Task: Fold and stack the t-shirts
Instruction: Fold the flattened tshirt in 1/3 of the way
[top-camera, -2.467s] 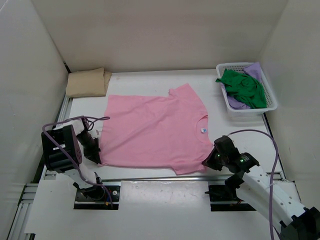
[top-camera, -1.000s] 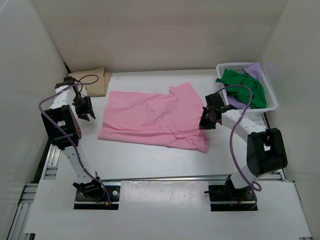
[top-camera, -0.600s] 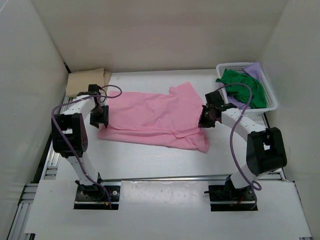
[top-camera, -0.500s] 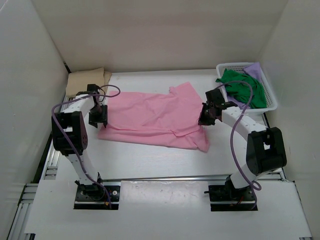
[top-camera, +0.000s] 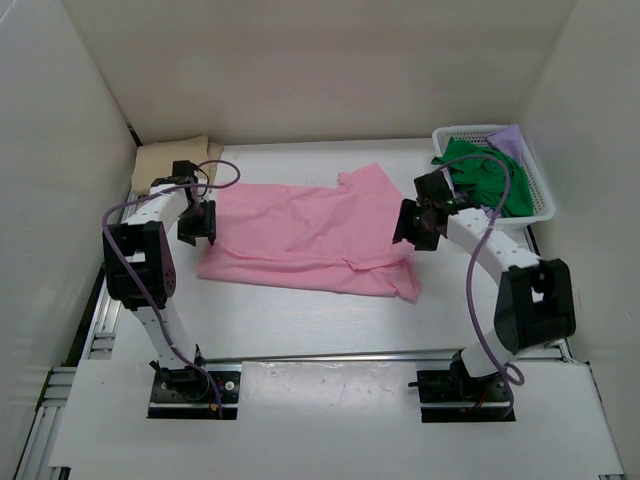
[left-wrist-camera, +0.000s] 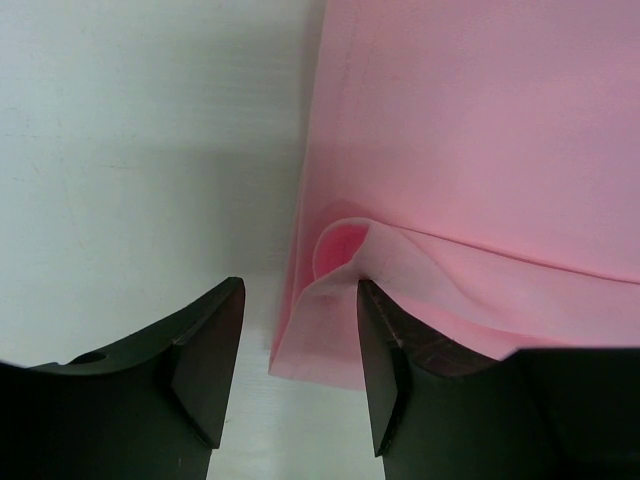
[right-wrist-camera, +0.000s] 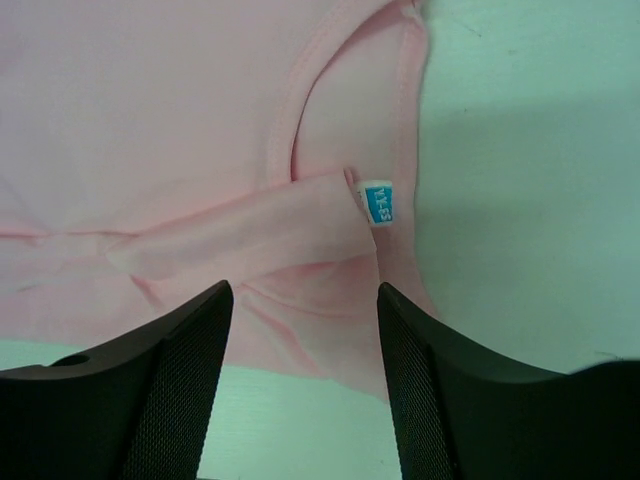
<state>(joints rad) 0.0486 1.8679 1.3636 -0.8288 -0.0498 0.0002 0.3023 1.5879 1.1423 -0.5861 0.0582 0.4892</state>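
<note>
A pink t-shirt (top-camera: 300, 232) lies mid-table, folded over on itself into a long band. My left gripper (top-camera: 196, 224) hangs open at its left end. In the left wrist view the folded pink corner (left-wrist-camera: 335, 320) sits loose between the left gripper's (left-wrist-camera: 298, 370) fingers. My right gripper (top-camera: 412, 226) stands open over the collar end. The right wrist view shows the collar and blue label (right-wrist-camera: 379, 204) just beyond the right gripper's (right-wrist-camera: 303, 390) fingers, which hold nothing. A folded tan t-shirt (top-camera: 172, 160) rests at the back left. Green (top-camera: 490, 172) and purple (top-camera: 512, 138) t-shirts lie crumpled in the basket.
A white mesh basket (top-camera: 520, 222) stands at the back right, close behind the right arm. White walls enclose the table on the left, back and right. Bare tabletop (top-camera: 300, 320) runs between the pink t-shirt and the arm bases.
The right gripper has opened and let go of the pink t-shirt's collar end. The left gripper swung right to the shirt's left end and opened wider. The shirt's near half was folded back.
</note>
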